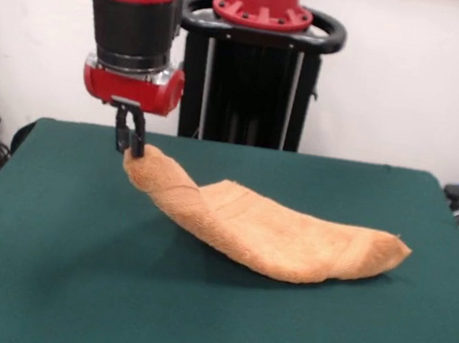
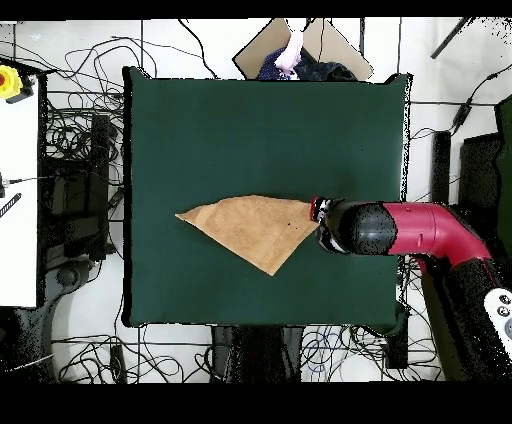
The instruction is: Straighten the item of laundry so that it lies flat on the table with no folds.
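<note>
Sawyer arm [image 1: 136,15] comes down from the top left in the front view, wrist section vertical, black cuff above a red flange, gripper [image 1: 130,137] pointing straight down near the table's far left area. Jaws are closed together, pinching the upper end of the towel [image 1: 264,231] between the black fingers [image 1: 137,136]. That pinched end is lifted off the table [image 1: 54,284]; from there the towel slopes down and to the right in a long sagging strip, with the low far end resting on the green top at the right of centre. Cloth is folded over on itself lengthwise, a curved crease line shows near the raised end, a fold ridge near the resting end. Not flat. In the overhead view the arm [image 2: 420,232] reaches in horizontally from the right side, red link then a black and grey wrist over the table's right part, which covers the gripper itself there, so the fingers are hidden from above. The towel [image 2: 255,228] in that view reads as a rough triangle: one point at the left near the table's middle, one tucked under the wrist at the right, one toward the robot's edge. It lies a bit toward the robot's side of centre, well inside the table [image 2: 200,120] edges on all sides. An open cardboard box with cloths in it shows at the table's far edge in the overhead view, only partly in frame.
</note>
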You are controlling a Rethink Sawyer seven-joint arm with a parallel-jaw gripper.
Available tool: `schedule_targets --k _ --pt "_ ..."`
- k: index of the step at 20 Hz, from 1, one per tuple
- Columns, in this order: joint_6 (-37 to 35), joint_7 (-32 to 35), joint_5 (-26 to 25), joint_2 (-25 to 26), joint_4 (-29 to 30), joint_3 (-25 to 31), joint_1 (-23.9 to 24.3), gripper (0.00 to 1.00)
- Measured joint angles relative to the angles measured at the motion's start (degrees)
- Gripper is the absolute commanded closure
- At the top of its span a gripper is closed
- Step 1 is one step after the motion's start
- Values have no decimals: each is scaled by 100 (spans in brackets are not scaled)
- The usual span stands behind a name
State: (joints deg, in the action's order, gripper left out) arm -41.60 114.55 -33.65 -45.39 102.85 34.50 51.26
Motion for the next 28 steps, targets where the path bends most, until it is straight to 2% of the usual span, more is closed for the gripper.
schedule_targets --k 1,15,20,28 --pt "1 0 -1 -98 0 28 10 0" --pt "1 0 -1 -206 17 55 32 0" --pt "13 0 9 -384 248 54 -47 0" --pt "546 0 15 -901 1007 18 -876 0"
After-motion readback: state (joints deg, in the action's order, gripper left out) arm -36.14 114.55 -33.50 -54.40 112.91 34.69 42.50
